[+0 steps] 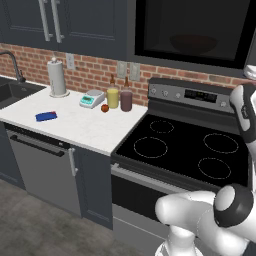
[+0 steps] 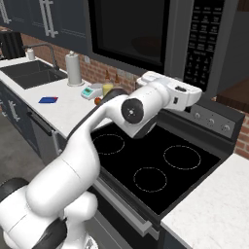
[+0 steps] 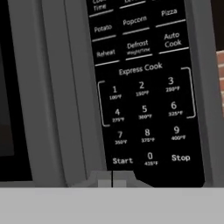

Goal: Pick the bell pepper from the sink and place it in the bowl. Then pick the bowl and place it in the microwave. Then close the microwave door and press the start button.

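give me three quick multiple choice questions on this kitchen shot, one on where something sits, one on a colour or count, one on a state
1. Where does the paper towel roll stand?
A. on the white counter between the sink and the stove
B. on the stove top
C. inside the microwave

2. How many burner rings are marked on the black stove top?
A. two
B. four
C. six

3. What state is the microwave door in?
A. closed
B. swung wide open
C. taken off

Answers:
1. A, since the roll stands near the brick wall, with the sink to its left.
2. B, as the left base view shows four white circles.
3. A, because the dark glass panel lies flush with the microwave front, beside the keypad whose Start button the hand view faces, just above the shut gripper.
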### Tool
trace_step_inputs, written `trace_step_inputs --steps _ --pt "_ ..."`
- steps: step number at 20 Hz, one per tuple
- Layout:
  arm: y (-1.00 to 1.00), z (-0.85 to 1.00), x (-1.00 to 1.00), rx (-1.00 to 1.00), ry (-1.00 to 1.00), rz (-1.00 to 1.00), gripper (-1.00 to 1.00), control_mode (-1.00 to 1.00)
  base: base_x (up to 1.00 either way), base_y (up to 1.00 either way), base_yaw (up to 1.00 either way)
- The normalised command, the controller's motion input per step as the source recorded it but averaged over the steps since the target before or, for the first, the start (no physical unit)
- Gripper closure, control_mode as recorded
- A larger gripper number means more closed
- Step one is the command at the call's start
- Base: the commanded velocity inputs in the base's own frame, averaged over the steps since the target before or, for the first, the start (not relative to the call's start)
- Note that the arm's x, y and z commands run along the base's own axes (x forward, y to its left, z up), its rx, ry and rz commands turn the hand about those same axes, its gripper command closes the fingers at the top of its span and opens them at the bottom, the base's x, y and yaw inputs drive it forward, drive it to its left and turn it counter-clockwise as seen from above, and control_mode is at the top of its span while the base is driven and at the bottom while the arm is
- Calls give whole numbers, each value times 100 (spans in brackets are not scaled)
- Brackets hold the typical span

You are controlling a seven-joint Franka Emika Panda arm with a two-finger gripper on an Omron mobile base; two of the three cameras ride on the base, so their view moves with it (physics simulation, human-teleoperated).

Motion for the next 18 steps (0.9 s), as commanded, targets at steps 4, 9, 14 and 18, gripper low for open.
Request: trace_step_inputs --steps 4,9,14,18 --pt "-18 0 19 0 0 0 100 -100 0 0 0" --pt "-15 -1 15 0 0 0 100 -100 0 0 0" --pt "-4 -2 24 0 0 0 100 -100 0 0 0" --pt "-19 -11 52 0 0 1 100 -100 0 0 0"
